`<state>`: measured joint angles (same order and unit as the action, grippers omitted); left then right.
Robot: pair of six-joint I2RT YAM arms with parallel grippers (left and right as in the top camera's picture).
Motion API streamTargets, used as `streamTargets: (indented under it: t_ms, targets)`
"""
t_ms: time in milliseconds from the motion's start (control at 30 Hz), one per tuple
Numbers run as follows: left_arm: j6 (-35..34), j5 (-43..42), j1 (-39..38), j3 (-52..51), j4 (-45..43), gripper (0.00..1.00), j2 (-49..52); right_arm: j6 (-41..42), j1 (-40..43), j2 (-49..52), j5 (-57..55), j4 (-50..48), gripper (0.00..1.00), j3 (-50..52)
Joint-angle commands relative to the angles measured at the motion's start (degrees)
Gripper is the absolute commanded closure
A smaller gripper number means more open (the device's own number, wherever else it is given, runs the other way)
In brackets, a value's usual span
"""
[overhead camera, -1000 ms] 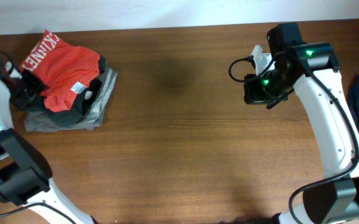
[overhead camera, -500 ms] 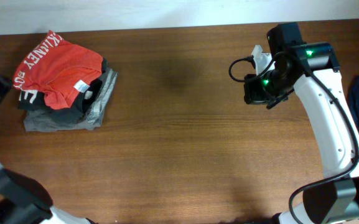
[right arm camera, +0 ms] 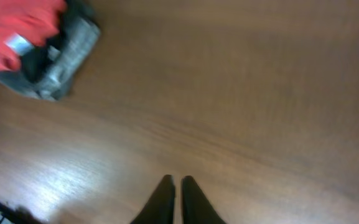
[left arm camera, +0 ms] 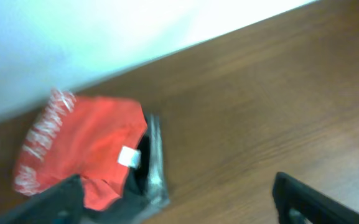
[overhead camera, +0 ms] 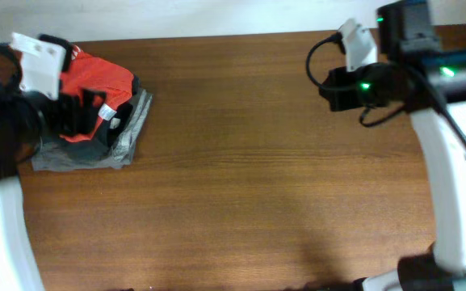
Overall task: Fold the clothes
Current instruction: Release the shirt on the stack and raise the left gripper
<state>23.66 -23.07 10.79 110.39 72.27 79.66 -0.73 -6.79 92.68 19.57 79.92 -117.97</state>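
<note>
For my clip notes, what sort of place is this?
Likely a robotics lab bench: two robot arms at a wooden table by a white wall, with a red shirt topping a clothes pile.

We saw that both arms had smooth white links and black joint housings. On the right arm (overhead camera: 452,186) two small green lights (overhead camera: 366,86) glowed on the black parts, and a thin black cable (overhead camera: 315,55) made a loop beside a white angular piece (overhead camera: 356,42). The left arm (overhead camera: 8,234) had a similar white bracket (overhead camera: 39,61) above its black parts. The right gripper (right arm camera: 175,183) had black, tapering fingers. Those of the left gripper (left arm camera: 176,186) were black too, broader and blurred.
</note>
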Motion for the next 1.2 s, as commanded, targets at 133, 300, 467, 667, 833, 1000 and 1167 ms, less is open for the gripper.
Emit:
streamTargets:
  t_ms: [133, 300, 467, 667, 833, 1000, 1167]
  targets:
    - [-5.8, 7.2, -6.7, 0.6, 5.9, 0.01, -9.8, -1.0, -2.7, -15.4, -0.6, 5.4, 0.61, -3.7]
    - [-12.3, 10.6, -6.7, -1.2, 11.1, 0.01, -9.6, -1.0, -2.7, -19.7, -1.5, 12.3, 0.01, -3.7]
    - [-13.2, 6.9, -6.7, -1.6, 8.4, 0.01, -8.0, -1.0, -2.7, -21.4, -3.4, 14.3, 0.01, -3.7]
    - [-13.1, 6.8, -6.7, -1.6, 8.6, 0.01, -6.3, 0.8, -2.7, -21.5, -3.3, 14.4, 0.01, -3.7]
    - [-13.1, 6.8, -6.7, -1.6, 8.6, 0.01, -5.7, 0.7, -2.7, -20.5, -3.4, 14.4, 0.01, -3.7]
    - [-13.2, 6.8, -6.7, -1.6, 8.6, 0.01, -5.7, 0.7, -2.7, -19.3, -7.2, 14.4, 0.01, -3.6]
    - [-13.1, 6.8, -6.7, -1.6, 8.6, 0.01, -5.7, -0.3, -2.6, -20.0, -14.1, 9.9, 0.01, -2.8]
